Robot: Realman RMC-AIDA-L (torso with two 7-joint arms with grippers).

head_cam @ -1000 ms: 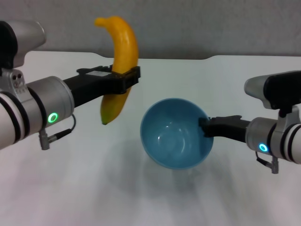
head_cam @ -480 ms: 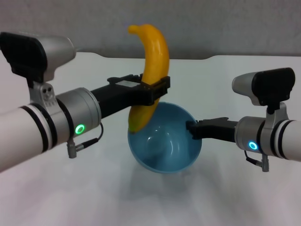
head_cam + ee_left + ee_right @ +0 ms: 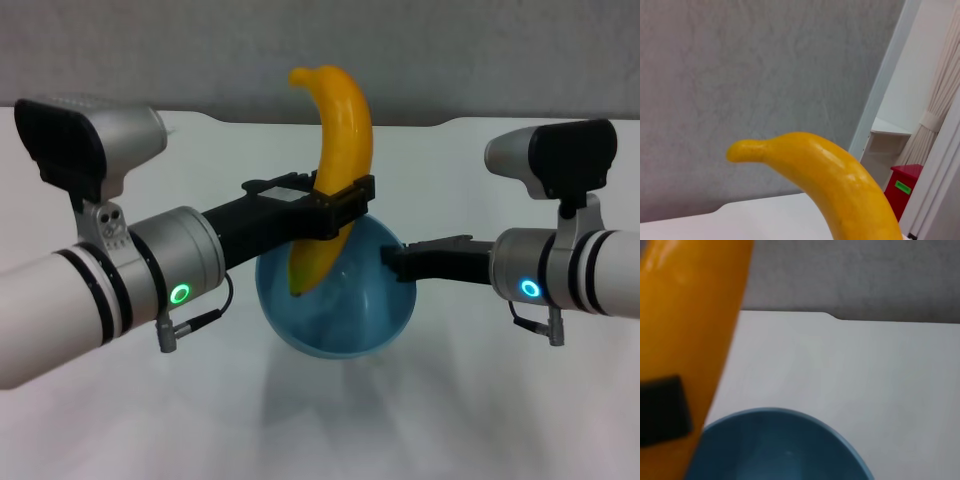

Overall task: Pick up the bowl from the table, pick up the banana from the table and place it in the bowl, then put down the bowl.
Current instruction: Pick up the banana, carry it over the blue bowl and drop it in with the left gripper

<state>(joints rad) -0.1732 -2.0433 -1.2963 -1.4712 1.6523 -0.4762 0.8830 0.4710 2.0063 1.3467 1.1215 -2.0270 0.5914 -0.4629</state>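
My left gripper [image 3: 340,205] is shut on the yellow banana [image 3: 335,170] and holds it nearly upright, stem up. Its lower tip hangs just inside the light-blue bowl [image 3: 345,320]. My right gripper [image 3: 392,262] is shut on the bowl's right rim and holds it above the white table [image 3: 520,400], tilted toward me. The left wrist view shows the banana's stem end [image 3: 820,175]. The right wrist view shows the banana [image 3: 685,340] close up over the bowl [image 3: 775,447].
The table's far edge has a shallow notch [image 3: 440,124] with a grey wall behind it. A red bin [image 3: 902,185] and a curtain show beyond the table in the left wrist view.
My left gripper has carried the banana to the right, from beside the bowl to over it. My right gripper has lifted the bowl and moved it left, under the banana.
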